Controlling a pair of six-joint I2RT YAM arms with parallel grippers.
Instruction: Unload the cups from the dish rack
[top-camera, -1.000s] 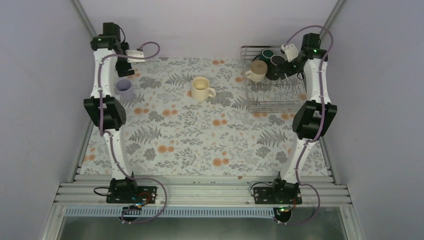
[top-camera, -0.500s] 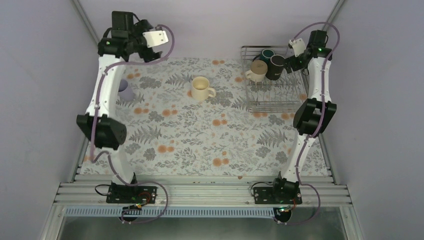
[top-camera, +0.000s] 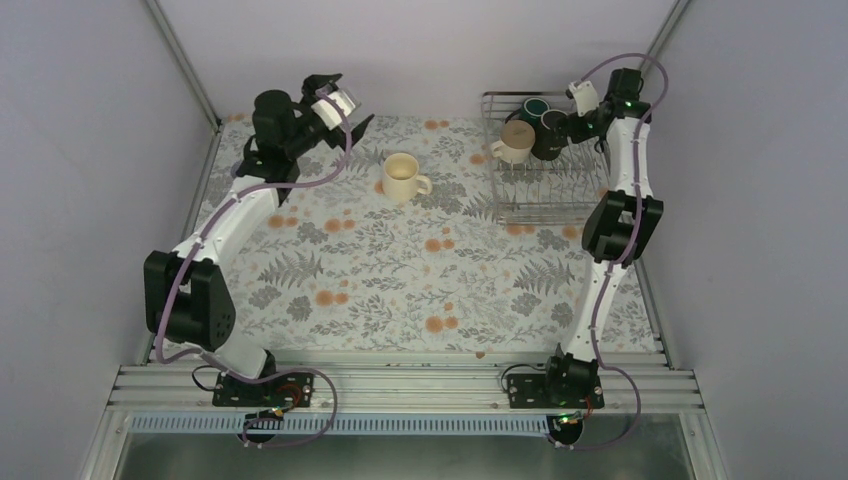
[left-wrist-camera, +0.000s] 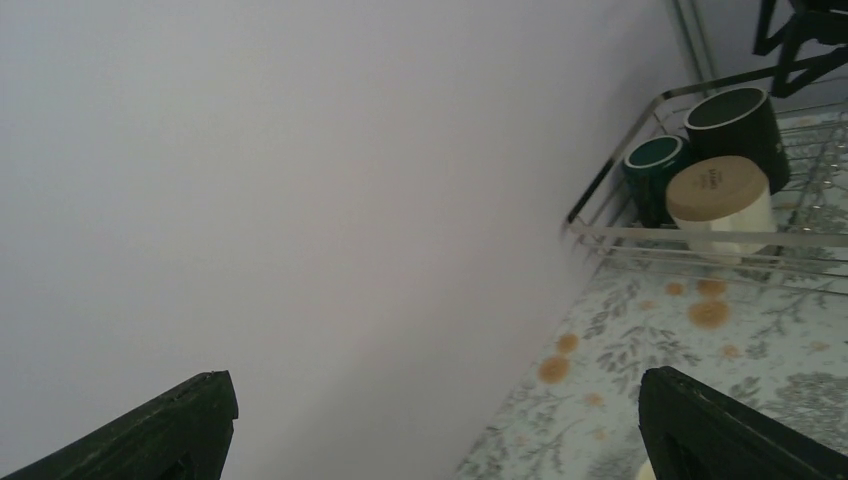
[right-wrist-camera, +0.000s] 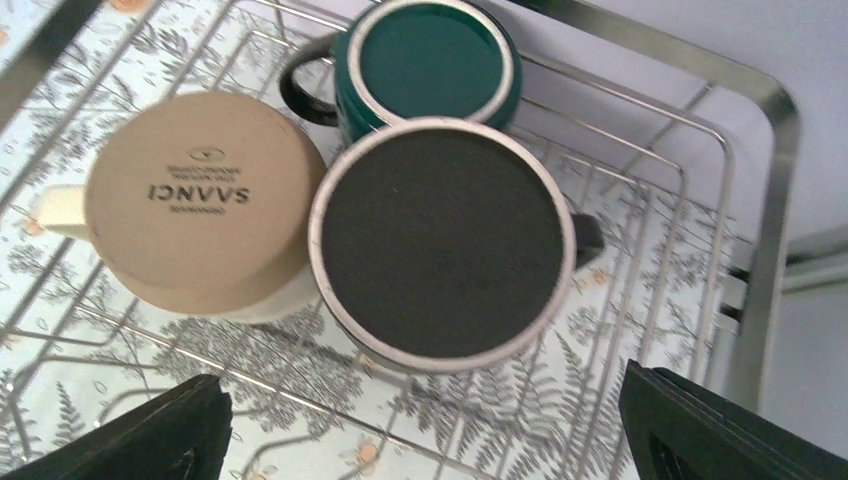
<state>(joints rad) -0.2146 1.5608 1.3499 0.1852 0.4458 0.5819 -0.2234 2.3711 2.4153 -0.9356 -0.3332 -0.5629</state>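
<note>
The wire dish rack (top-camera: 545, 185) stands at the back right. It holds three upside-down cups: a cream mug (top-camera: 514, 143), a tall black mug (top-camera: 548, 135) and a dark green mug (top-camera: 533, 106). My right gripper (top-camera: 572, 124) hovers open just above them. In the right wrist view (right-wrist-camera: 425, 430) the black mug (right-wrist-camera: 445, 240), cream mug (right-wrist-camera: 205, 205) and green mug (right-wrist-camera: 425, 60) lie below the spread jaws. Another cream mug (top-camera: 403, 177) stands upright on the table. My left gripper (top-camera: 348, 105) is open, empty and raised near the back wall (left-wrist-camera: 430, 430). The lavender cup is hidden behind the left arm.
The table has a floral cloth (top-camera: 400, 270). Grey walls close in the back and both sides. The left wrist view shows the rack (left-wrist-camera: 620, 230) with its three cups at the far right. The rack's steel rim (right-wrist-camera: 775, 200) runs right of the black mug.
My left arm has lifted from beside the lavender cup and swung right toward the back middle, open and empty. My right gripper has shifted slightly over the rack's cups.
</note>
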